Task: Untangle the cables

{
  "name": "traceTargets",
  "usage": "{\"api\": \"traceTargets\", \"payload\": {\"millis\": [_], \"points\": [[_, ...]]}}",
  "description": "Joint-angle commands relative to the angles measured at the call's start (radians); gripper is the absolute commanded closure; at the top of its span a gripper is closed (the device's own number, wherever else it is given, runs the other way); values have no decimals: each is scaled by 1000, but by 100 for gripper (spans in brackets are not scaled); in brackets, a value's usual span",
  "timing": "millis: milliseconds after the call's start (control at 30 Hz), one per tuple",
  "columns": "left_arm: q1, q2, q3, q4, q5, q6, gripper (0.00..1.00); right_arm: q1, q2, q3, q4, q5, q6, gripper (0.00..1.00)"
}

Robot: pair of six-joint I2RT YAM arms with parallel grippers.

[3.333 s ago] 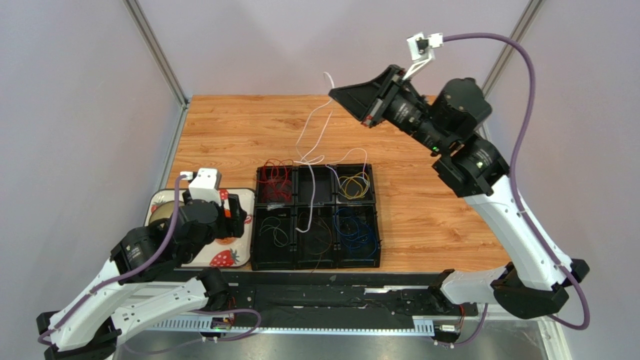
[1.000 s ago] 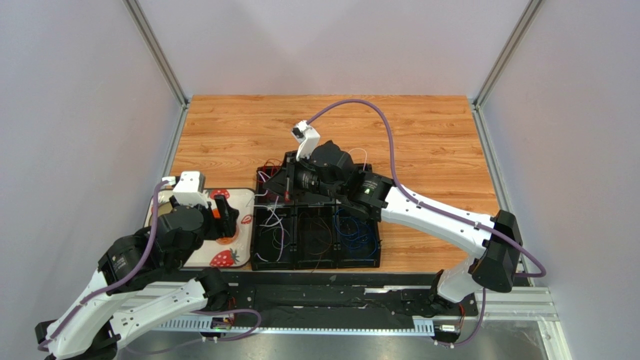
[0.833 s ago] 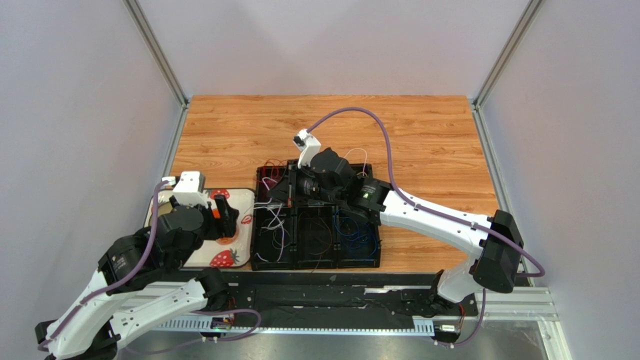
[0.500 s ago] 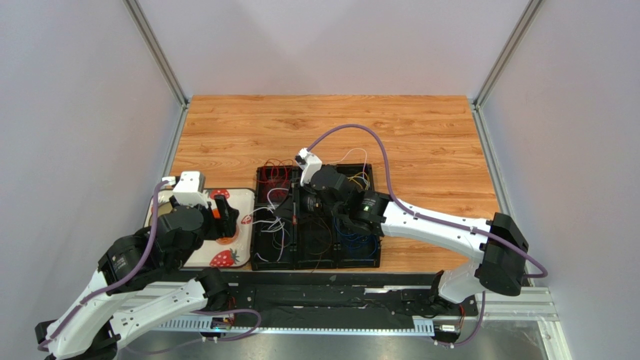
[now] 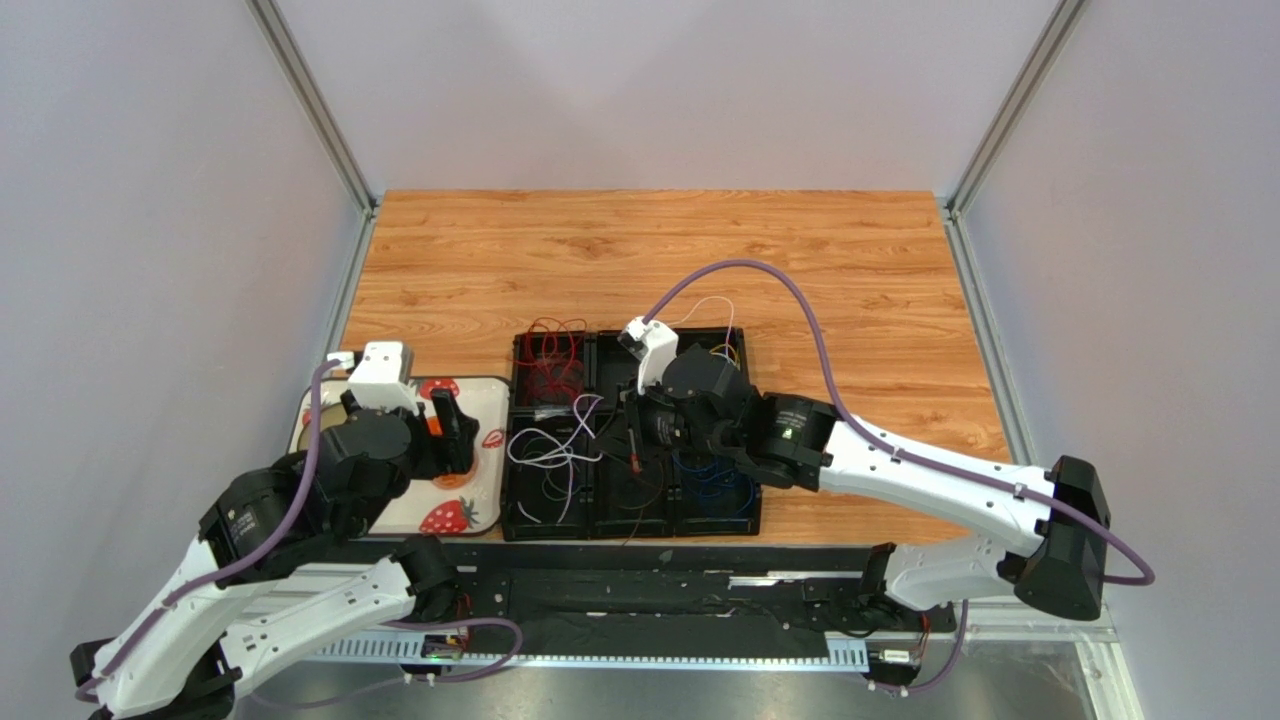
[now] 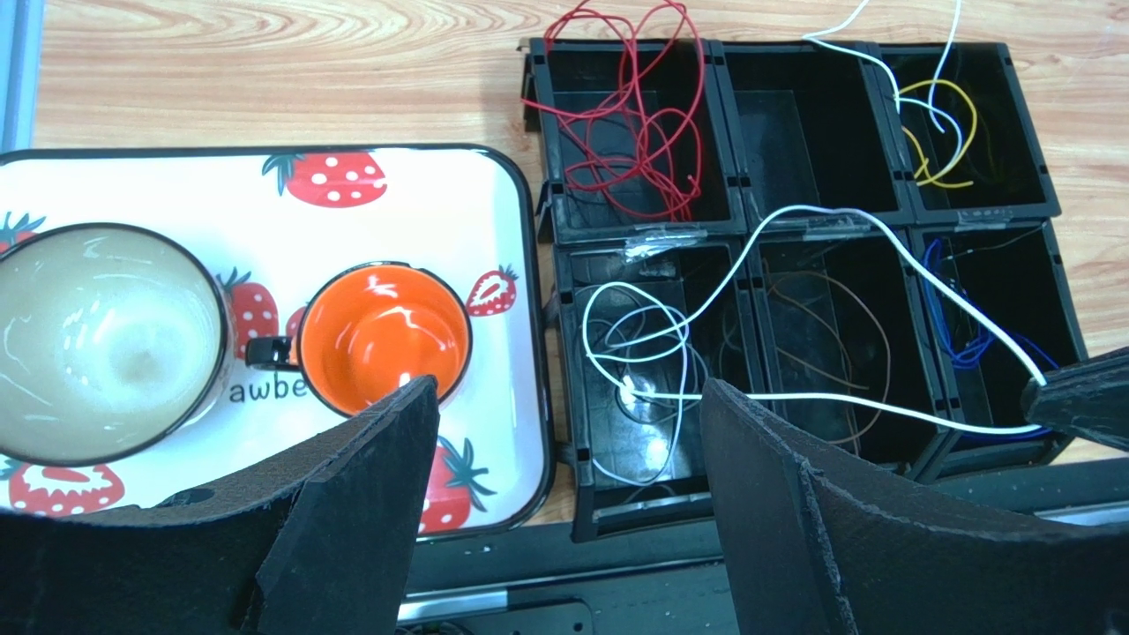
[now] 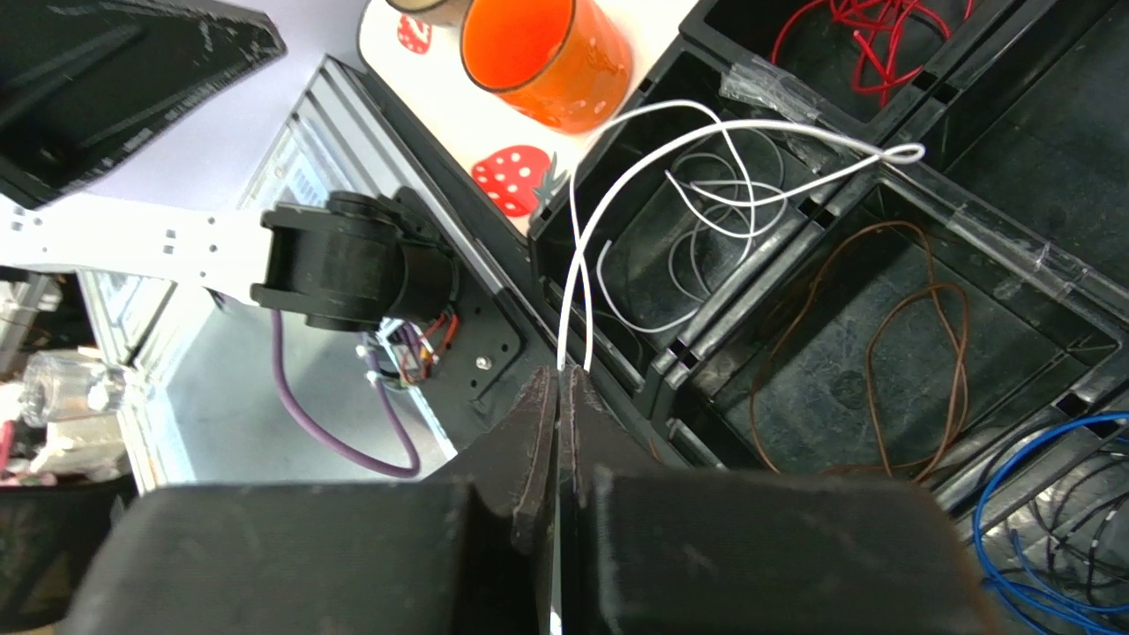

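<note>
1. Cables (image 6: 634, 126) lie in a black bin (image 6: 722, 132) of six compartments, which stands on the wooden surface (image 6: 265, 66) near its front edge.
2. Back row, from the left: red cables (image 5: 556, 351) fill the left compartment, with some loops hanging over its rear wall. The middle one holds almost nothing. A yellow cable (image 6: 973, 126) lies with a few white strands in the right one.
3. Front row: white loops (image 6: 659, 331) on the left, a brown cable (image 7: 966, 331) in the middle, blue cables (image 6: 957, 338) on the right.
4. The right end effector (image 7: 558, 377) hangs above the front row of the bin. Its fingertips are pressed together on a white cable (image 7: 569, 311).
5. From that grip the white cable runs leftward across the front-middle compartment and ends among the white loops in the front-left one. Another white strand arcs over the divider between the rows.
6. The left end effector (image 6: 570, 388) stands wide and holds nothing. It hovers over the front edges of a strawberry-printed tray (image 6: 398, 172) and the bin.
7. The tray lies just left of the bin and carries an orange cup (image 6: 382, 338) and a pale bowl (image 6: 106, 344), side by side.
</note>
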Motion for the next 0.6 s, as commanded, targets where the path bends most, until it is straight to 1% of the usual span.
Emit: {"api": "traceTargets", "payload": {"millis": [0, 133, 300, 467, 567], "points": [[6, 19, -3, -10, -15, -13, 19, 5, 54, 1, -14, -34, -55, 100], [6, 22, -4, -11, -15, -12, 20, 23, 141, 21, 20, -61, -51, 100], [6, 26, -4, -10, -15, -12, 20, 80, 268, 111, 18, -80, -69, 100], [6, 21, -4, -9, -14, -10, 19, 114, 342, 142, 43, -107, -68, 100], [6, 16, -6, -10, -12, -9, 20, 114, 380, 151, 58, -113, -72, 100]]}}
